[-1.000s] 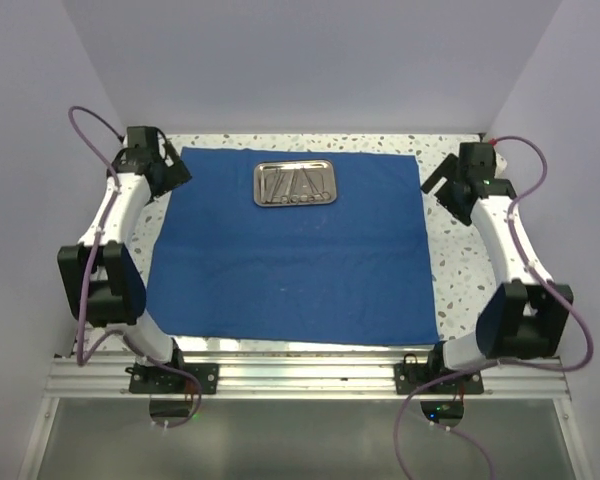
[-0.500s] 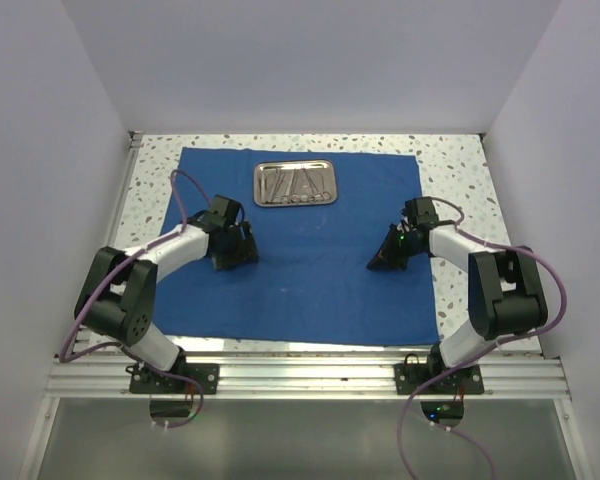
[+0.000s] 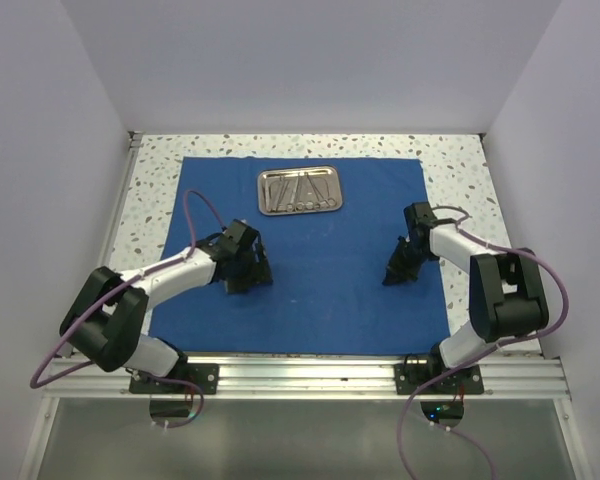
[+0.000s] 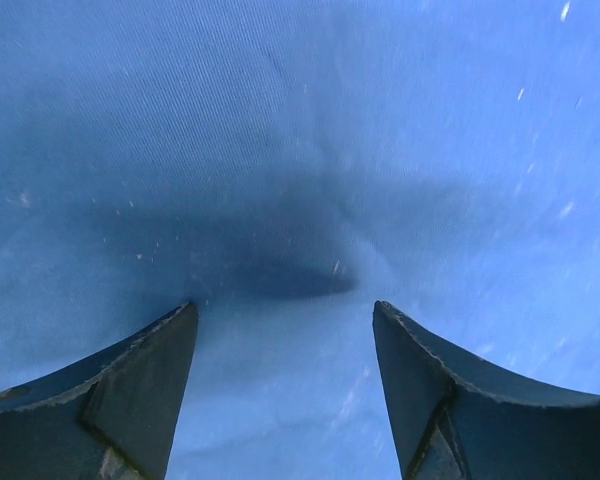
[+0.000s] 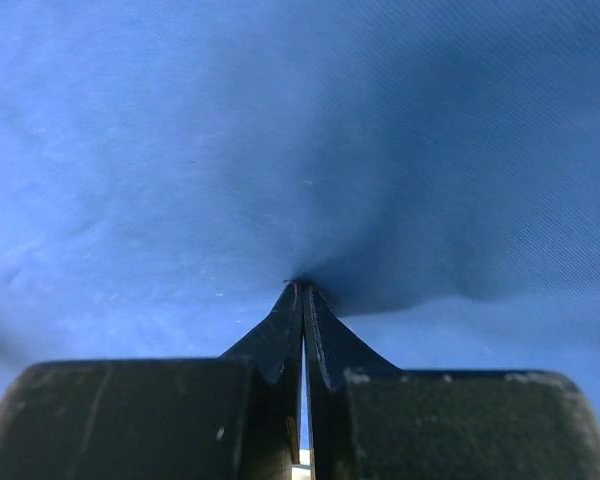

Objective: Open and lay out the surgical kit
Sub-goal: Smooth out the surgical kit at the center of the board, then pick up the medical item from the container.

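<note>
The surgical kit's royal-blue cloth (image 3: 310, 290) lies spread flat on the speckled table. Its small steel tray (image 3: 262, 192) sits on the cloth's far middle, with slim steel instruments (image 3: 300, 188) inside. My left gripper (image 3: 252, 275) is low over the cloth's left half. In the left wrist view the left gripper (image 4: 285, 310) is open, with only cloth (image 4: 280, 120) beneath it. My right gripper (image 3: 393, 275) is down on the cloth's right half. In the right wrist view the right gripper (image 5: 302, 286) is shut, and the cloth (image 5: 180, 150) puckers at its tips.
Bare speckled tabletop (image 3: 155, 190) shows left, right and behind the cloth. Pale walls close in on three sides. A metal rail (image 3: 300, 375) with both arm bases runs along the near edge. Cables loop off both arms.
Both arms came in from the far corners onto the cloth. The right gripper shut and the left narrowed a little. Cloth and tray shifted slightly right and nearer.
</note>
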Robot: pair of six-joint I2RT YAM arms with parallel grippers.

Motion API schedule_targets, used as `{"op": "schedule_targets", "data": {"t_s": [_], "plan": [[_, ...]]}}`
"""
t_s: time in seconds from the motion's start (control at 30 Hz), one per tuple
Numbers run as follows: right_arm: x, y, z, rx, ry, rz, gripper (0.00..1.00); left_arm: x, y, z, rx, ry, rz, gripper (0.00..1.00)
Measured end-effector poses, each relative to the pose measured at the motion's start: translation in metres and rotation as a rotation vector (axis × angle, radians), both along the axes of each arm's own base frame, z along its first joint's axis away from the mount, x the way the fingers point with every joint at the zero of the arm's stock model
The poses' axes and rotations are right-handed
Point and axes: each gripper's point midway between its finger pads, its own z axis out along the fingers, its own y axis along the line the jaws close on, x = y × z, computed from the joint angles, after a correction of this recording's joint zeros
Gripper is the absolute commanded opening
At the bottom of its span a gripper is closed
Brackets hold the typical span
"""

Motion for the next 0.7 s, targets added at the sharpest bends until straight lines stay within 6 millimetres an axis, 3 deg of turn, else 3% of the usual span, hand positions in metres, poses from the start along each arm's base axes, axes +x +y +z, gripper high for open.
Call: {"op": "schedule_targets", "data": {"t_s": [0.1, 0.13, 0.2, 0.23, 0.3, 0.4, 0.5, 0.6, 0.63, 0.7], "plan": [[-0.014, -0.014, 0.001, -0.073, 0.032, -0.008, 0.0, -0.016, -0.007, 0.0, -0.003, 0.033, -0.019, 0.84], [-0.018, -0.017, 0.002, -0.089, 0.045, -0.004, 0.1, -0.019, -0.008, 0.001, -0.004, 0.043, -0.022, 0.92], [-0.024, -0.022, 0.003, -0.116, 0.063, 0.013, 0.34, -0.022, -0.006, 0.004, 0.016, 0.063, -0.024, 1.0], [-0.026, -0.026, 0.005, -0.132, 0.071, 0.026, 0.63, -0.022, -0.004, 0.007, 0.033, 0.07, -0.019, 1.0], [-0.03, -0.03, 0.012, -0.146, 0.073, 0.051, 0.9, -0.011, -0.002, 0.019, 0.082, 0.069, -0.015, 1.0], [-0.026, -0.032, 0.039, -0.153, -0.003, 0.076, 0.93, 0.032, -0.013, 0.054, 0.126, -0.028, -0.023, 1.0], [-0.011, -0.03, 0.078, -0.14, -0.148, 0.085, 0.93, 0.091, -0.032, 0.103, 0.13, -0.181, -0.033, 0.98], [0.0, -0.027, 0.117, -0.117, -0.274, 0.093, 0.92, 0.14, -0.045, 0.132, 0.125, -0.27, -0.036, 0.84], [0.003, -0.026, 0.128, -0.114, -0.303, 0.096, 0.91, 0.163, -0.048, 0.138, 0.124, -0.297, -0.032, 0.72], [0.006, -0.026, 0.139, -0.115, -0.323, 0.1, 0.87, 0.197, -0.05, 0.132, 0.135, -0.304, -0.034, 0.64]]}}
